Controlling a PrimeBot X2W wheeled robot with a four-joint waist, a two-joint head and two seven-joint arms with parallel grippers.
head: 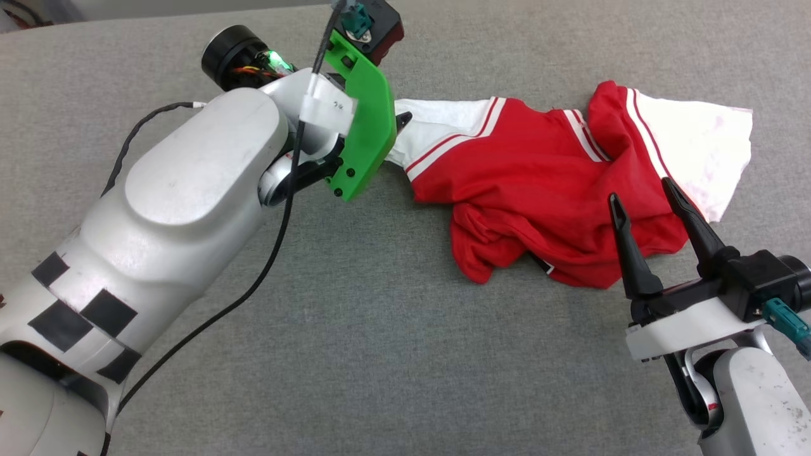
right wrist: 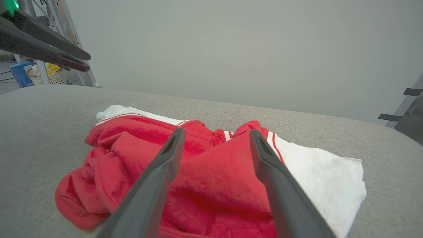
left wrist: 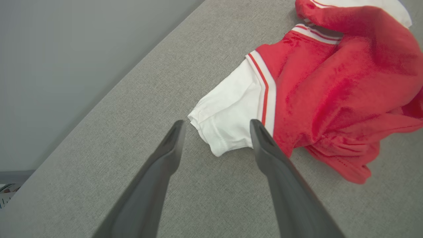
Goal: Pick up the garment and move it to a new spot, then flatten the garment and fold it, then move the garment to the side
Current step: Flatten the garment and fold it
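- Little to count as done, going by the head view: finds the garment (head: 557,190) bunched in a red heap on the grey table (head: 380,354), right of centre, with one white sleeve (head: 437,130) stretched out leftward and the other sleeve (head: 697,149) spread at the far right. No telling whether already at the new spot.
- Same view: puts the right gripper (head: 640,190) over the heap's near right part, fingers spread wide and gripping nothing. Has the left arm (head: 190,190) extended toward the leftward sleeve, with a green wrist plate (head: 364,120) hiding most of that gripper.
- Left wrist view: frames the left gripper (left wrist: 217,127) fully parted and empty. Places the two fingers astride the cuff of the white sleeve, apparently above it and not closed on any cloth. Shows the red body cloth rumpled beyond, with striped trim along the seam.
- Right wrist view: looks along wide-apart, empty fingers at the garment (right wrist: 132,148) just ahead, heaped and creased, with a white sleeve lying flatter to the right. Catches the left gripper's dark fingers in the upper left corner, clear of the cloth.
- Judged overall: not flattened, not folded, not moved to the side — so nearly everything left to do. Looks like lining up a two-handed pick, one grip at the sleeve and one at the body, with neither grip made yet.
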